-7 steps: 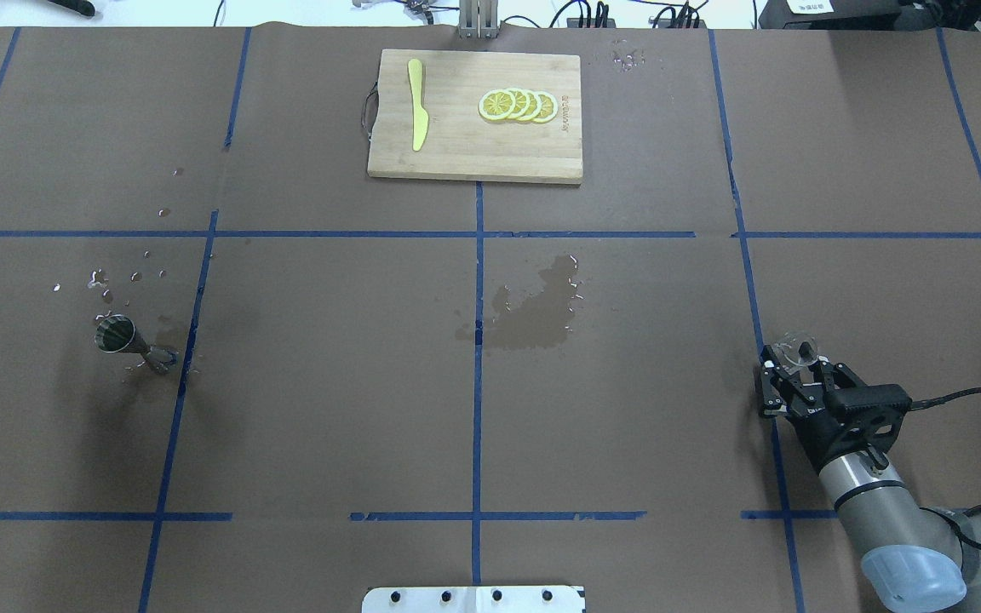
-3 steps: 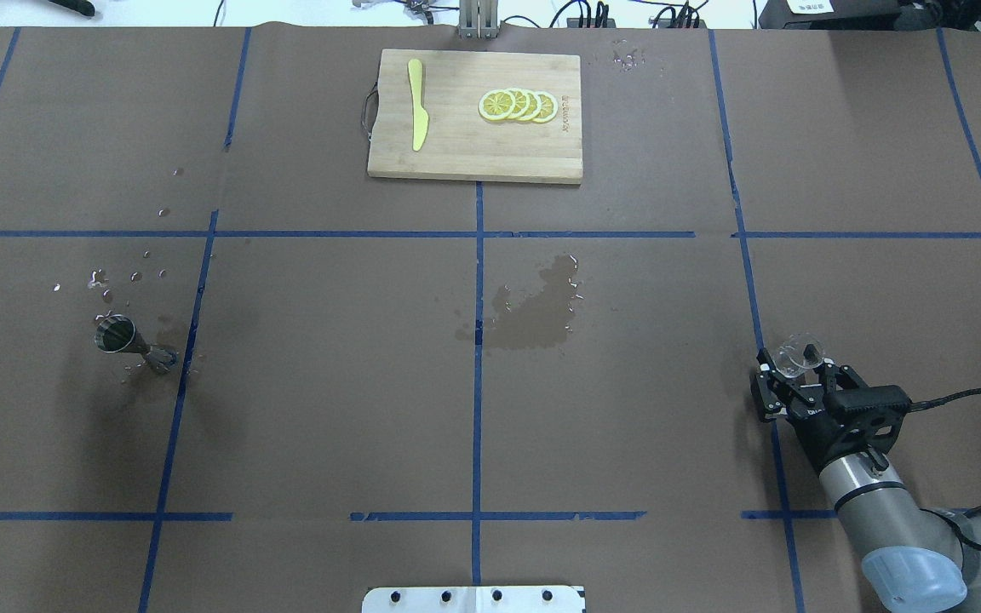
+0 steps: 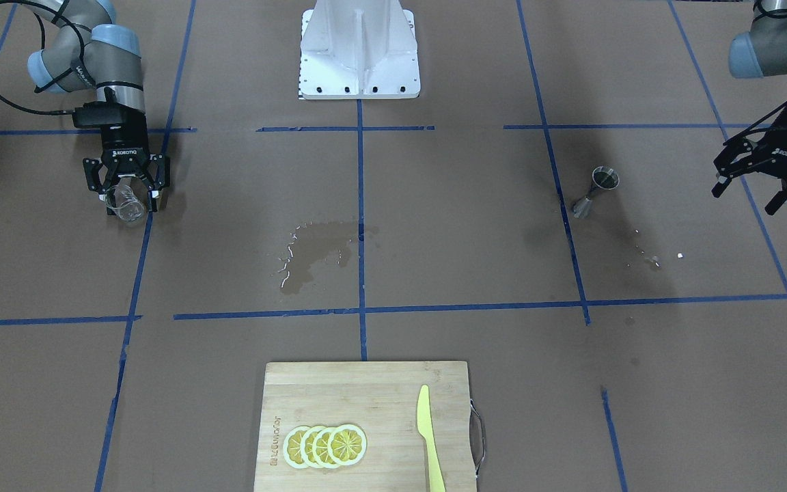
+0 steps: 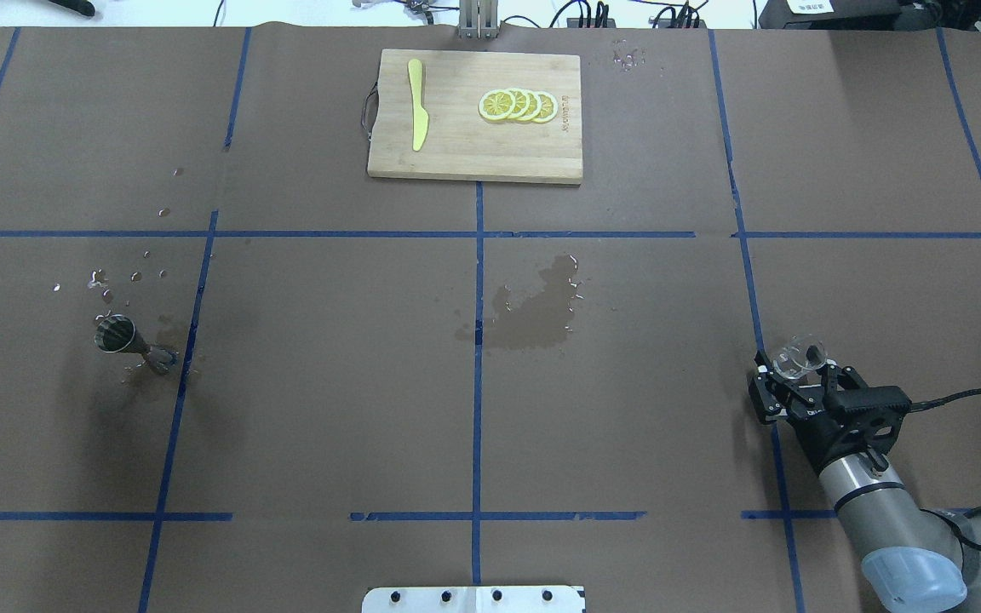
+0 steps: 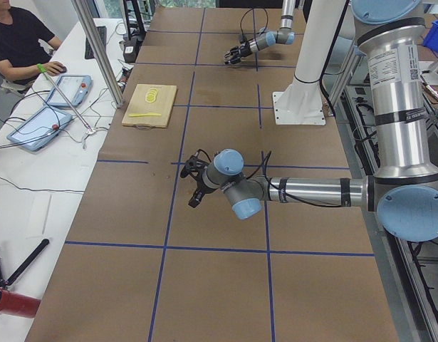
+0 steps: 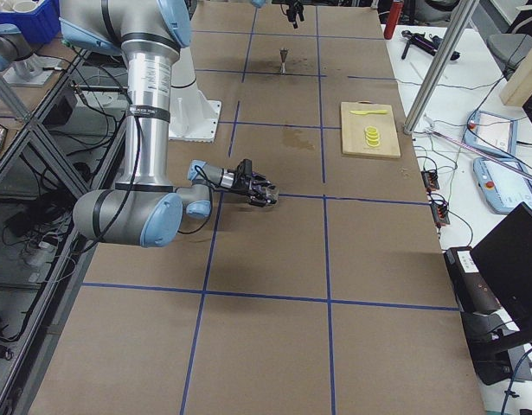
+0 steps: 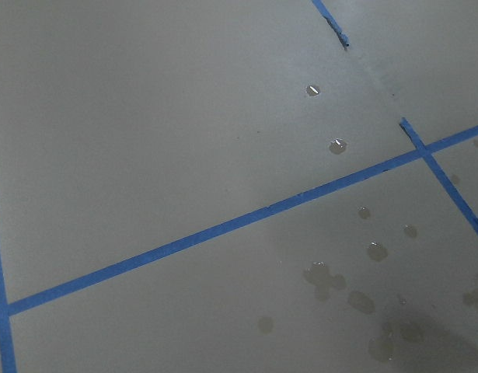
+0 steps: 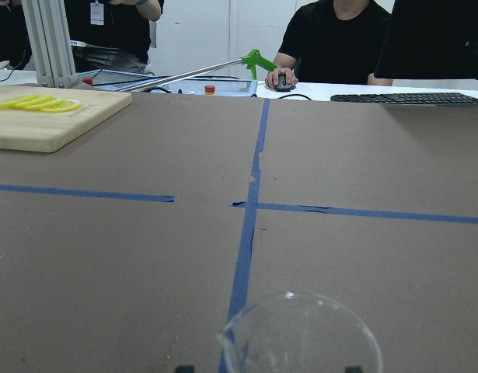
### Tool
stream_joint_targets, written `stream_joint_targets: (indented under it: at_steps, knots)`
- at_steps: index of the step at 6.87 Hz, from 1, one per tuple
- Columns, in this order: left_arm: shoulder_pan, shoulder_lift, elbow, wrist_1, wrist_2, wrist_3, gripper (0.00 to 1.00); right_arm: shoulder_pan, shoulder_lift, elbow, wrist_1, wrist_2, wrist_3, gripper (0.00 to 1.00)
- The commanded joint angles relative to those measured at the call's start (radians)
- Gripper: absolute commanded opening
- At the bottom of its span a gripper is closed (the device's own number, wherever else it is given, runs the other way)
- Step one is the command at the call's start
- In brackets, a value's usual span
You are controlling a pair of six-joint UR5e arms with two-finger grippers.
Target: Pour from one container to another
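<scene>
The clear glass tumbler (image 4: 800, 356) sits between the fingers of my right gripper (image 4: 797, 368), which is opening around it, low over the table at the right. The front view shows the same thing, the tumbler (image 3: 127, 208) in the right gripper (image 3: 128, 199). In the right wrist view the tumbler's rim (image 8: 301, 334) fills the bottom centre. The steel jigger (image 4: 120, 336) stands upright at the far left, also seen from the front (image 3: 602, 184). My left gripper (image 3: 752, 198) hangs open and empty, off to the side of the jigger and apart from it.
A wooden cutting board (image 4: 473, 145) with lemon slices (image 4: 518, 105) and a yellow knife (image 4: 416, 104) lies at the far middle. A dark wet patch (image 4: 533, 315) marks the table centre. Water drops (image 4: 129, 277) lie around the jigger. Operators sit beyond the far edge.
My right gripper has stayed in place, its fingers opening around the tumbler. The jigger and left arm have barely moved.
</scene>
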Motion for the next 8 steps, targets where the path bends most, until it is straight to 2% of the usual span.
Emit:
stream_joint_targets:
  at_steps: [1, 2, 3, 4, 5, 8]
  knots:
    - [0.0, 0.001, -0.002, 0.0, 0.001, 0.001, 1.0, 0.0, 0.0, 0.0, 0.0, 0.001, -0.002, 0.76]
    - [0.0, 0.001, -0.002, 0.0, 0.001, 0.001, 1.0, 0.0, 0.0, 0.0, 0.0, 0.0, -0.002, 0.77]
    - [0.0, 0.001, -0.002, 0.0, 0.001, 0.001, 1.0, 0.0, 0.0, 0.002, 0.0, 0.001, 0.0, 0.84]
    - [0.0, 0.001, -0.003, 0.0, 0.001, 0.001, 1.0, 0.0, 0.0, 0.0, 0.0, 0.001, 0.0, 0.85]
    - [0.0, 0.001, -0.003, 0.0, 0.001, 0.0, 1.0, -0.002, 0.002, 0.002, 0.0, 0.001, 0.0, 0.92]
    - [0.0, 0.001, -0.005, -0.003, 0.001, 0.0, 1.0, -0.003, 0.005, 0.002, 0.0, 0.001, 0.0, 0.92]
